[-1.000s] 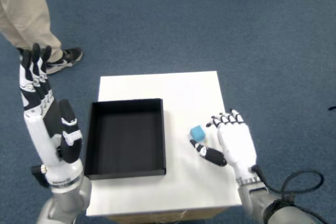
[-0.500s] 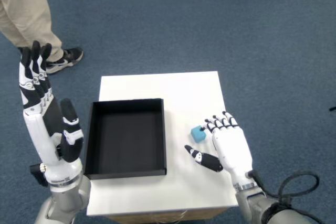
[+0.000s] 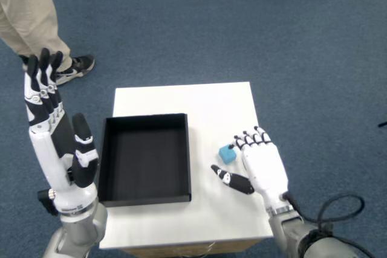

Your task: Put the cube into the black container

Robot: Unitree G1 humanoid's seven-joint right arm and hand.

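Beige trouser leg (image 3: pixel 27 10) and a dark shoe (image 3: pixel 75 64) of a bystander sit at the upper left of the frame. Below them the left hand (image 3: pixel 57 140) is raised, palm flat, fingers up, holding nothing. Centre-left on the white table (image 3: pixel 208 98): black container (image 3: pixel 145 156), nothing inside it. Right of the container, clear of its wall, the cube (image 3: pixel 227 154), light blue, rests on the tabletop. Just right of it, the right hand (image 3: pixel 257 164): fingers apart, fingertips (image 3: pixel 242 141) curling beside the cube's right edge, thumb (image 3: pixel 230 179) stretched out below it. I cannot tell whether any digit touches; nothing is clamped.

Progress, as I judge it: reach nearly complete; grasp, lift, carry left and release all remain.

Against the frame one second earlier: the right hand has shifted left and up-frame toward the cube, thumb now passing beneath it. Cube and container unchanged.
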